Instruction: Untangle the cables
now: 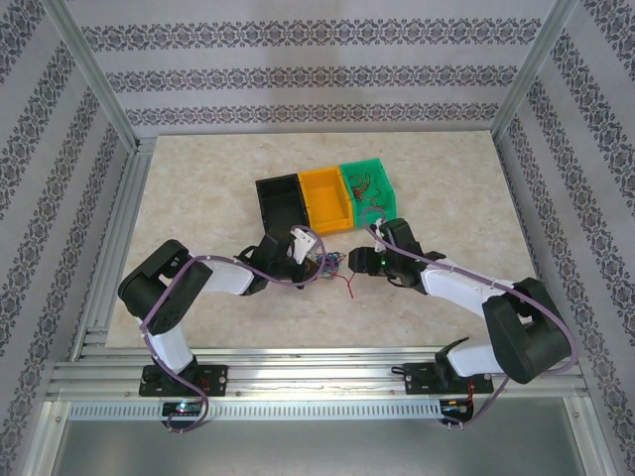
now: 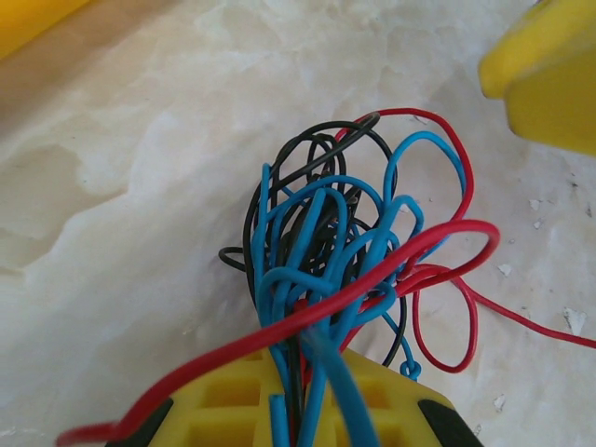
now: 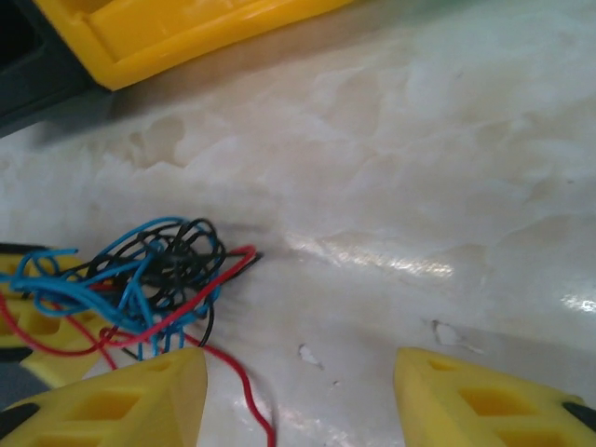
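The cables (image 2: 345, 242) are a small knot of thin blue, red and black wires lying on the pale tabletop. My left gripper (image 2: 303, 377) is shut on the near end of the bundle, and strands run down between its yellow fingers (image 2: 223, 396). One red strand trails off to the right. In the top view the cables (image 1: 325, 265) sit between the two grippers. My right gripper (image 3: 298, 400) stands open just right of the cables (image 3: 158, 270); its left finger (image 3: 121, 400) is beside a loose red strand, and nothing is between the fingers.
Three small bins stand in a row behind the cables: black (image 1: 281, 201), orange-yellow (image 1: 324, 196) and green (image 1: 369, 188), the green one with a few thin wires inside. Aluminium frame rails (image 1: 109, 248) border the table. Purple cables run along both arms.
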